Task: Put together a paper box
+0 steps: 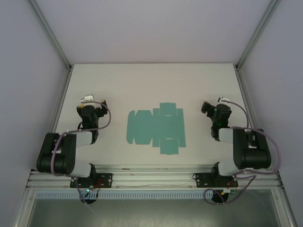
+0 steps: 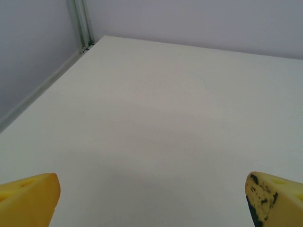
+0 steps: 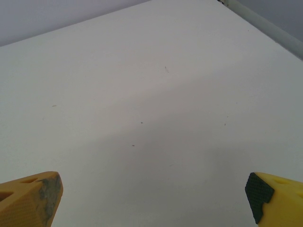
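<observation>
Top external view showed the paper box (image 1: 156,127) as a flat teal-green die-cut sheet, its flaps and tabs spread out, lying on the white table (image 1: 142,80). It sat between the two pincers, well apart from both: to the right of the left pincer (image 1: 91,108) and to the left of the right pincer (image 1: 209,109), touched by neither. Each wrist view had yellow fingertips (image 2: 28,198) (image 3: 274,194) at its bottom corners with table surface between them. Both pincers stood wide and held nothing.
</observation>
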{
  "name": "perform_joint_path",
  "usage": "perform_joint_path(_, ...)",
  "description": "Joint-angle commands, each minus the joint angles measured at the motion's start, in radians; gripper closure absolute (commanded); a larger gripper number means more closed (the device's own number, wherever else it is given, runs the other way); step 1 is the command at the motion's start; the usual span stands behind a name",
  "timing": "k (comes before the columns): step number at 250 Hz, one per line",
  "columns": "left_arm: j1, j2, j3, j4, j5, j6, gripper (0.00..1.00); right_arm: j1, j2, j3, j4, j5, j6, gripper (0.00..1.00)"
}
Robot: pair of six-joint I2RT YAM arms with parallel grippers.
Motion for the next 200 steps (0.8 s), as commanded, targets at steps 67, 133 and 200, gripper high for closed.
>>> perform_joint_path(67, -0.104, -0.203, 0.326, -0.798, 0.160, -0.275, 0.00, 0.084, -0.255, 0.361, -0.782, 0.004, 0.191, 0.00)
perform_joint_path(133, -0.254, -0.028, 0.384, -0.953, 0.423, -0.467, 0.00, 0.341, -0.129, 0.402, -1.048, -0.176, 0.393, 0.22)
perform_joint_path(200, -0.308, 0.101, 0.373, -0.974, 0.591, -0.489, 0.03, 0.372, 0.060, 0.391, -1.062, -0.233, 0.425, 0.46)
